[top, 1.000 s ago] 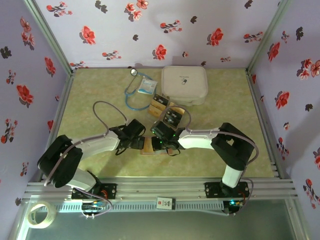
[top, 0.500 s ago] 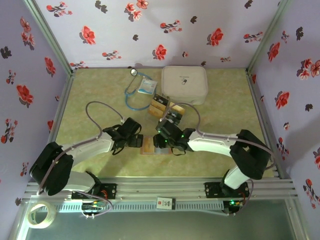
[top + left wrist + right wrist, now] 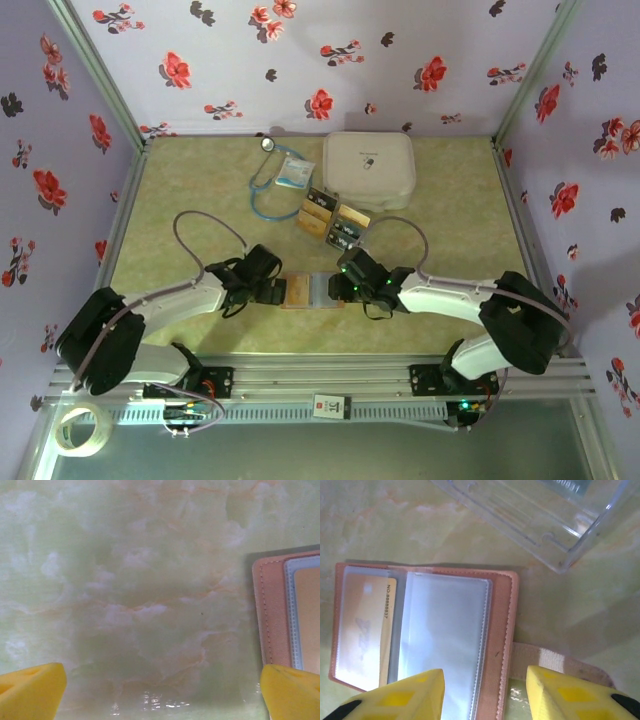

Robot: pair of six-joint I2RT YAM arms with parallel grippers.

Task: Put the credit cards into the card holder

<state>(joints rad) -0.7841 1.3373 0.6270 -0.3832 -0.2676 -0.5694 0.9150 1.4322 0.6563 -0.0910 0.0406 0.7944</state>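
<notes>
The pinkish-brown card holder (image 3: 308,292) lies open on the table between my two grippers. In the right wrist view, the card holder (image 3: 500,630) has a gold credit card (image 3: 365,630) in its left pocket, and the right clear pocket (image 3: 445,630) looks empty. My right gripper (image 3: 485,695) is open, its yellow fingertips straddling the holder's right edge and strap (image 3: 555,660). My left gripper (image 3: 162,695) is wide open over bare table, the card holder's (image 3: 272,615) left edge just inside its right fingertip. Several black and gold credit cards (image 3: 333,220) lie farther back.
A large white rounded case (image 3: 368,168) stands at the back, with a stethoscope (image 3: 265,190) and a white-blue packet (image 3: 295,172) to its left. A clear plastic tray (image 3: 535,520) lies just beyond the holder. Flowered walls close the table on three sides.
My right gripper has opened and drawn back to the right off the card holder, uncovering its clear pockets. The left arm has shifted only slightly.
</notes>
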